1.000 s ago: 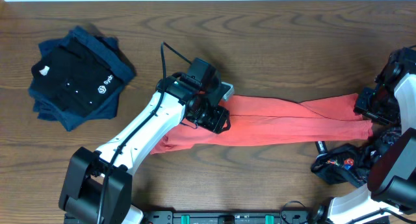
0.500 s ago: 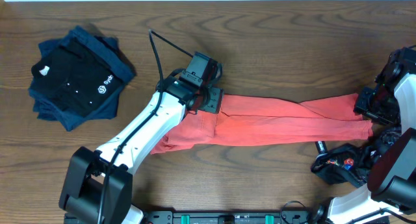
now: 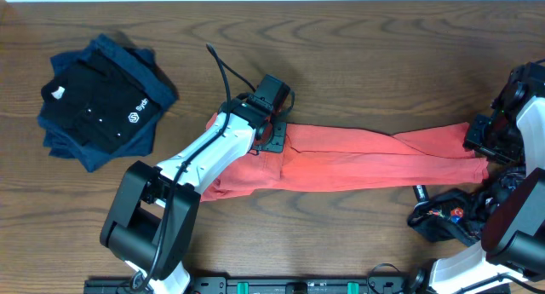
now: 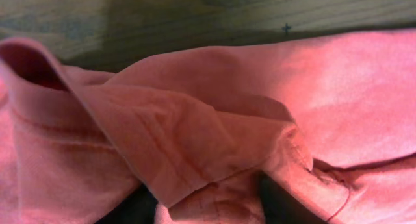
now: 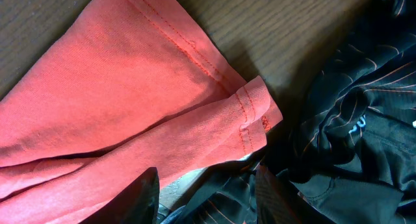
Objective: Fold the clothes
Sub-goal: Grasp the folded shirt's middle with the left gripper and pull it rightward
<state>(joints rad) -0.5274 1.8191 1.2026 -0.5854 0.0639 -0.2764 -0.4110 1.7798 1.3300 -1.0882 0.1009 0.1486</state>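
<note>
A coral-red T-shirt (image 3: 366,162) lies stretched in a long band across the table. My left gripper (image 3: 274,139) is down on its far edge near the left end. In the left wrist view, coral cloth (image 4: 195,133) fills the frame and a bunched fold sits between the dark fingers (image 4: 127,211), which stand apart. My right gripper (image 3: 477,145) hovers over the shirt's right end. Its fingers (image 5: 140,198) are apart with nothing gripped, above the hemmed corner (image 5: 250,113) and a black jersey with red lines (image 5: 351,107).
A stack of navy and black shirts (image 3: 98,102) sits at the far left. The black jersey (image 3: 443,219) lies crumpled at the front right, by the right arm's base. Bare wooden table (image 3: 358,64) runs along the back.
My left gripper has moved toward the shirt's far edge, widened, then narrowed around a fold. The shirt's left part now shows a crease. The right arm is still.
</note>
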